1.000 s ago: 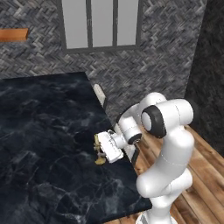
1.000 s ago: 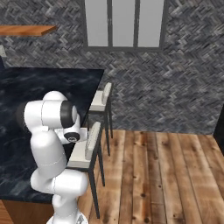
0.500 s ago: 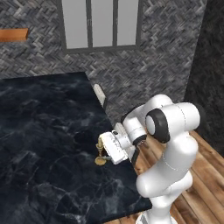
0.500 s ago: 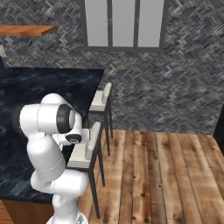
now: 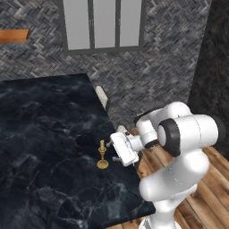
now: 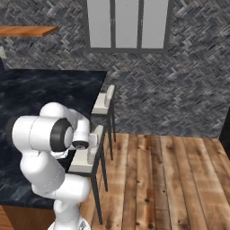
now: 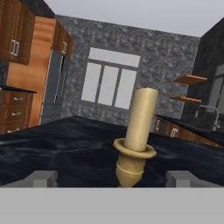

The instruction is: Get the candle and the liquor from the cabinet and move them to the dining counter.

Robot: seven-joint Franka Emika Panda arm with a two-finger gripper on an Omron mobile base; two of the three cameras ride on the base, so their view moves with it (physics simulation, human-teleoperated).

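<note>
On the dining counter [image 5: 40, 134] the candle [image 5: 102, 155] stands upright just in front of the gripper's [image 5: 112, 150] wide-spread jaws. A crooked retreat could have toppled it.

A grey three-pane window [image 5: 103, 24] sits in the herringbone stone wall [image 5: 170, 62]. An orange wooden shelf [image 6: 27, 30] is fixed to that wall, left of the window. Two pale-seated stools [image 6: 104, 104] stand on the plank floor [image 6: 170, 179] (the nearer one partly hidden). In the hand view, two more wooden shelves [image 7: 189, 79] hang at the right, with a curved faucet [image 7: 211, 110] below them.
</note>
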